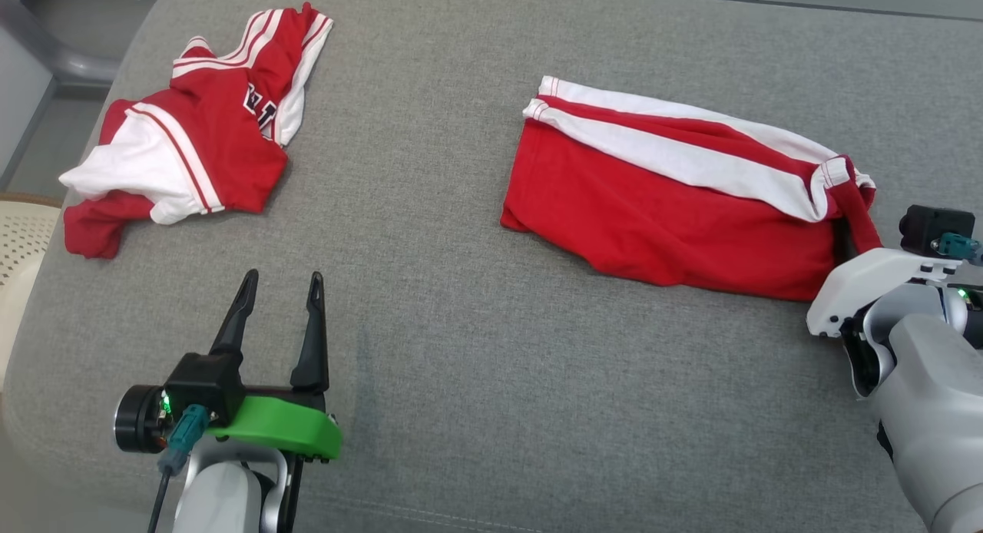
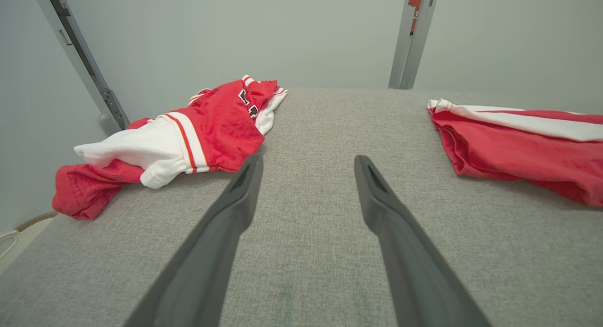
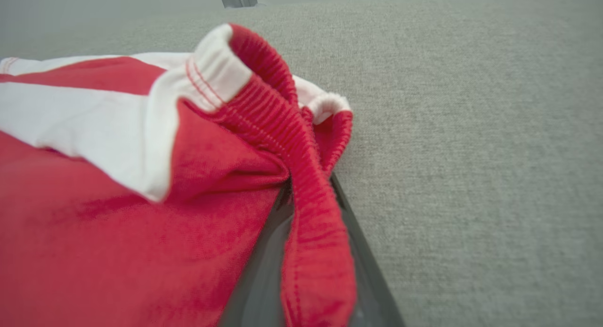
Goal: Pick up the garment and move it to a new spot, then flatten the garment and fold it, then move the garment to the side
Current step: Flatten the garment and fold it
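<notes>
The garment (image 1: 668,203), red shorts with a white side stripe, lies folded flat on the right half of the grey padded surface (image 1: 461,326); it also shows at the right of the left wrist view (image 2: 523,138). My right gripper (image 3: 308,190) is at its right end, shut on the garment's red elastic waistband (image 3: 311,214), which is pulled up between the dark fingers. In the head view the waistband strip (image 1: 860,214) runs down to the white wrist housing (image 1: 868,287). My left gripper (image 1: 280,287) stands open over bare fabric at the lower left, nothing between its fingers (image 2: 226,223).
A crumpled red and white jersey (image 1: 200,126) lies at the far left, close to the surface's left edge (image 2: 202,129). A beige perforated object (image 1: 19,233) sits beyond that edge. Metal posts (image 2: 412,35) rise behind the far edge.
</notes>
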`<state>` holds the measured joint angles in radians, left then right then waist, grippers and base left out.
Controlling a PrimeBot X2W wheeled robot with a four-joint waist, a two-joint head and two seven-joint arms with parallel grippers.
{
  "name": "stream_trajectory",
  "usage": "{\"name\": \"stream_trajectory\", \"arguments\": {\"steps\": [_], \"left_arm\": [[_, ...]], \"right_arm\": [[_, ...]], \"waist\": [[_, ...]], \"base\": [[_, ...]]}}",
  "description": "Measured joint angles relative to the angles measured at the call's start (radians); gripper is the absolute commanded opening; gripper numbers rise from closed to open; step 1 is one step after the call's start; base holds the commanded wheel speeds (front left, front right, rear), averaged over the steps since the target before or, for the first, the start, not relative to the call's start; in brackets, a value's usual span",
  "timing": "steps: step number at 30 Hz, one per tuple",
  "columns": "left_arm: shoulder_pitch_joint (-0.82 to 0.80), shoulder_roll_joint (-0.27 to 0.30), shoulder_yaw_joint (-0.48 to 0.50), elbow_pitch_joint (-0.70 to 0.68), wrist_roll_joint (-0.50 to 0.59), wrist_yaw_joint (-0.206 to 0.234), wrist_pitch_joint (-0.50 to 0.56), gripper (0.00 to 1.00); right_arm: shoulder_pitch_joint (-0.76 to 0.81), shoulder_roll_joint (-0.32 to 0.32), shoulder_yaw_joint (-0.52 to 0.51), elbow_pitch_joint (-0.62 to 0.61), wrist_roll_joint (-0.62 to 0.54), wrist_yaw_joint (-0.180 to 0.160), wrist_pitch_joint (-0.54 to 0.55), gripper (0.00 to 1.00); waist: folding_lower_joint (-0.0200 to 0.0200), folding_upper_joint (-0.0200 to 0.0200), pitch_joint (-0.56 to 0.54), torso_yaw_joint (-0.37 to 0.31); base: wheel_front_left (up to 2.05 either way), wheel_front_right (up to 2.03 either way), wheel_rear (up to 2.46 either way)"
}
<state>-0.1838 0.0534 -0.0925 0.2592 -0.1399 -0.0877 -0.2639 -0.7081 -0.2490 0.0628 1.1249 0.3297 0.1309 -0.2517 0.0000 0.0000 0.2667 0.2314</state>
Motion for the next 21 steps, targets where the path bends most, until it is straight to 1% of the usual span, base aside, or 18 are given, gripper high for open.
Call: {"name": "stream_trajectory", "arguments": {"steps": [4,11,14,16,21], "left_arm": [[0.023,-0.001,0.016,0.002,0.003,0.000,0.000,1.00],[0.059,-0.001,0.029,0.006,0.006,-0.005,0.000,1.00],[0.071,-0.002,0.031,0.006,0.006,-0.006,0.000,1.00],[0.079,-0.002,0.032,0.007,0.006,-0.006,0.000,1.00],[0.099,-0.002,0.032,0.012,0.005,-0.006,0.000,1.00]], "right_arm": [[0.017,-0.022,0.041,-0.006,0.031,0.001,-0.004,0.00],[0.083,-0.137,0.083,-0.030,0.112,0.001,-0.005,0.00],[0.100,-0.180,0.095,-0.042,0.160,0.001,0.022,0.00],[0.107,-0.184,0.101,-0.056,0.205,0.000,0.063,0.00],[0.107,-0.164,0.121,-0.139,0.337,0.000,0.161,0.00]], "waist": [[0.0000,0.0000,-0.025,-0.016],[0.0000,0.0000,-0.081,-0.061],[0.0000,0.0000,-0.106,-0.080],[0.0000,0.0001,-0.120,-0.092],[0.0000,0.0000,-0.153,-0.120]], "base": [[0.00,0.00,0.00],[0.00,0.00,0.00],[0.00,0.00,0.00],[0.00,0.00,0.00],[0.00,0.00,0.00]]}}
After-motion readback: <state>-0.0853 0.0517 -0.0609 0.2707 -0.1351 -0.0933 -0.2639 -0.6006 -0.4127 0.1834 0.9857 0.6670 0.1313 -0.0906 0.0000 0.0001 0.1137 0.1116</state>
